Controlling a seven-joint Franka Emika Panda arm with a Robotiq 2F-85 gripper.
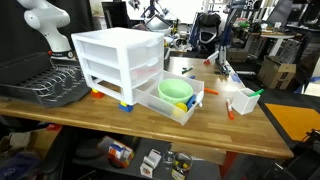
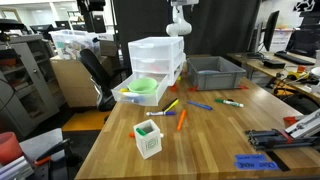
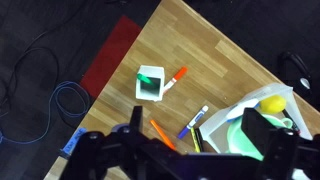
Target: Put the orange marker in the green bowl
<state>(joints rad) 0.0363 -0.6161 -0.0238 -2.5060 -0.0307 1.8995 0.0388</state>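
The orange marker (image 3: 163, 133) lies flat on the wooden table, just off the front of the open white drawer; it also shows in an exterior view (image 2: 182, 120). The green bowl (image 3: 250, 138) sits inside that open bottom drawer and shows in both exterior views (image 1: 175, 90) (image 2: 143, 86). My gripper (image 3: 194, 112) is open and empty, high above the table. In the wrist view its two dark fingers frame the marker and the bowl. The arm (image 2: 178, 20) is off to the side of the drawer unit.
A small white box with a green piece (image 3: 151, 82) stands on the table, a red-orange marker (image 3: 175, 77) beside it. A blue marker (image 3: 194, 122) and a yellow one lie next to the orange marker. A yellow object (image 3: 272, 102) sits in the drawer. The white drawer unit (image 1: 118, 60), dish rack (image 1: 45, 85) and grey bin (image 2: 215, 72) are nearby.
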